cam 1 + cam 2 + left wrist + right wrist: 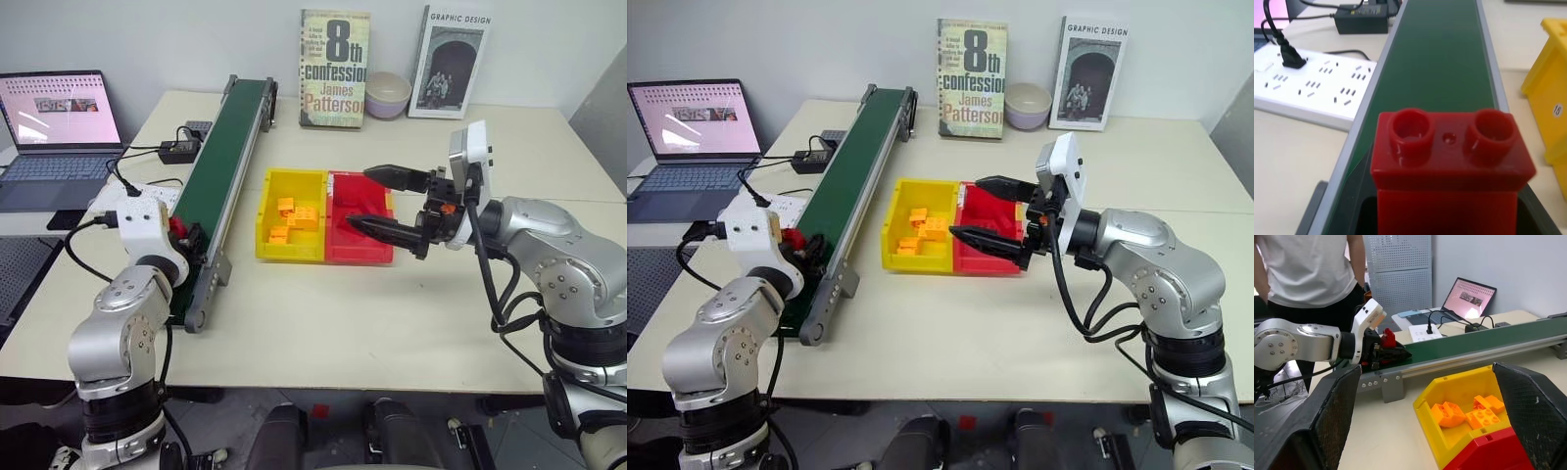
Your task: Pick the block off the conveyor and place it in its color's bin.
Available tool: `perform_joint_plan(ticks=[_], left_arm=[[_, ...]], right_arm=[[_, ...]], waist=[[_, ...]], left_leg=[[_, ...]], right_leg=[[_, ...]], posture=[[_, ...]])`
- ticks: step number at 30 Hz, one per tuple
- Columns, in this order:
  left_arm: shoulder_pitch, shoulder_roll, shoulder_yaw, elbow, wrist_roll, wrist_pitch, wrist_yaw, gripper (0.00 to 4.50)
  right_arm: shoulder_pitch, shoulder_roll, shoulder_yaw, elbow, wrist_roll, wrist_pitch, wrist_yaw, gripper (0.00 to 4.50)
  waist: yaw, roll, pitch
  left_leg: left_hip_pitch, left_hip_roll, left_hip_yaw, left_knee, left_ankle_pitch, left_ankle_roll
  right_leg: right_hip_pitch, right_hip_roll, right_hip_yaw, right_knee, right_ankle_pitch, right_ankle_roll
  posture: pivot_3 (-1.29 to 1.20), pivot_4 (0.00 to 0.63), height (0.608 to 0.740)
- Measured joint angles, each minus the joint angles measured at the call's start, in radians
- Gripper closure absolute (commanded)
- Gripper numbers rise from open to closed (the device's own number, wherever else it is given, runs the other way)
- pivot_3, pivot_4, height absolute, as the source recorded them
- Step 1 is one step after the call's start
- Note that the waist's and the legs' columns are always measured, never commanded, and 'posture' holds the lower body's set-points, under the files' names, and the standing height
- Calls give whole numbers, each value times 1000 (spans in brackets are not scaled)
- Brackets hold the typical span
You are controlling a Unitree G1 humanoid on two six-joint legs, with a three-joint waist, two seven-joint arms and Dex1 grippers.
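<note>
At the near end of the conveyor: the left hand [1382, 350] is clamped on the block [1449, 166], its fingers together around the lower part.
Block: bright red, upright, two studs on top, held over the dark green belt just short of its near end.
Conveyor [223, 162]: runs from the near left of the surface [392, 333] away toward the far edge, grey rails on both sides.
Right hand [385, 202]: hangs above the bin, pointing toward the conveyor, its two black fingers spread wide apart and holding nothing.
Bin [355, 247]: red tray, joined to the yellow tray [266, 211] that sits between it and the conveyor.
Yellow tray contents: several small orange bricks [291, 217].
Left of the conveyor: a white power strip [1312, 90] with a black plug in it, a black adapter [179, 151], and an open laptop [54, 137].
Far edge of the surface: two books [334, 69] standing upright, a pale bowl [388, 94] between them.
Beyond the conveyor's near end: a person in a white shirt [1308, 269] stands.
</note>
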Motion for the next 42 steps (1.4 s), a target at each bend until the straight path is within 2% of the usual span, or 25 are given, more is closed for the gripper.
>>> perform_joint_plan(ticks=[4,7,13,19,20,21,25,33,37,40,42], left_arm=[[-157,94,-118,96,2,-48,-136,2974],[-282,112,-248,211,6,-126,-279,2974],[-603,-8,-474,659,94,-425,-535,2974],[-771,-147,-595,1059,188,-735,-746,2974],[-791,-173,-612,1136,207,-792,-786,2274],[-804,-195,-624,1193,220,-831,-815,2193],[-839,-225,-630,1344,256,-943,-878,1373],[-875,-207,-604,1424,285,-1025,-909,27],[-859,-138,-578,1367,284,-1002,-932,8],[-802,-30,-538,1225,269,-923,-966,8],[-723,78,-512,1090,255,-841,-1006,8]], right_arm=[[32,-8,-4,-48,-49,-5,-79,0],[70,-37,-4,-87,-155,-21,-177,0],[224,-36,-61,-213,-240,76,-386,0],[276,-24,-107,-303,-274,140,-491,0],[290,-10,-118,-326,-272,155,-504,0],[301,1,-123,-348,-270,164,-516,0],[316,15,-135,-409,-245,202,-535,0],[313,17,-157,-423,-231,239,-541,0],[279,-1,-155,-405,-223,239,-509,0],[259,-40,-152,-372,-187,225,-428,0],[235,-81,-139,-331,-161,192,-336,0]], waist=[[10,0,0],[14,0,0],[22,-1,0],[7,-1,0],[7,-1,0],[6,-1,0],[-4,-1,0],[-3,-1,0],[-7,-1,0],[-11,-1,0],[-19,0,1]], left_leg=[[0,-1,0,0,0,0],[0,-3,4,0,0,0],[-3,-3,4,0,0,1],[-2,-1,4,-1,-1,1],[-3,-1,4,-1,-1,1],[-3,-1,4,-1,-1,1],[-3,-1,5,-1,-1,2],[-3,-1,4,0,-1,2],[-2,-1,4,-1,-1,2],[-2,0,4,-1,-1,2],[-1,0,4,-2,-1,2]], right_leg=[[0,0,-1,0,0,0],[0,-1,0,-1,0,0],[-2,-1,0,-2,0,0],[-3,1,-1,-2,-1,1],[-3,2,-1,-2,-1,1],[-3,2,-1,-1,-1,2],[-3,2,0,-1,-4,6],[-3,1,-1,-1,-4,6],[-3,2,-1,0,-4,6],[-3,2,-1,0,-3,5],[-3,2,0,0,-1,2]], posture=[[0,150,740],[0,150,740],[0,150,740],[0,150,740],[0,150,740],[0,150,740],[0,150,740],[0,150,740],[0,150,740],[0,150,740],[0,150,740]])
